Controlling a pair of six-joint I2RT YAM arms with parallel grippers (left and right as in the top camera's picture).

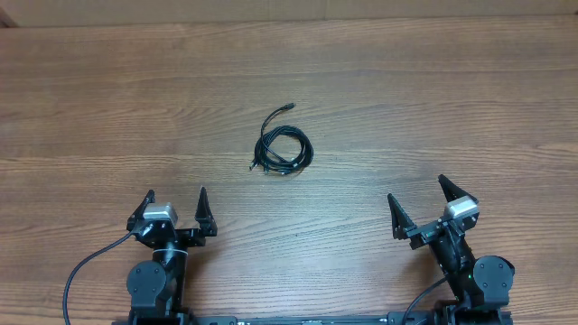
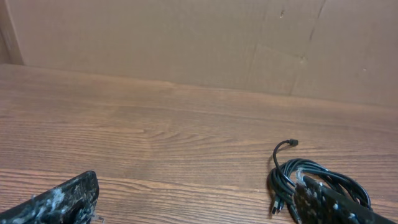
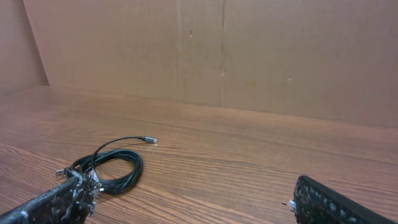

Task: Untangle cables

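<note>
- Since the table (image 1: 108,99) is bare smooth wood around the cables (image 1: 284,149), the light coil may simply slide when pushed instead of loosening.
- Both the left gripper (image 1: 176,193) and right gripper (image 1: 416,188) sit well short of the cables, jaws spread wide and empty; thick fingers closing there may pinch several loops at once and tighten the knot.
- One silver-tipped plug (image 3: 151,140) sticks out beyond the coil; pulling it alone may drag everything.

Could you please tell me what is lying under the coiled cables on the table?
Only the wooden table shows beneath the cables, visible through the coil's open middle. Whatever the strands themselves cover cannot be seen.
</note>
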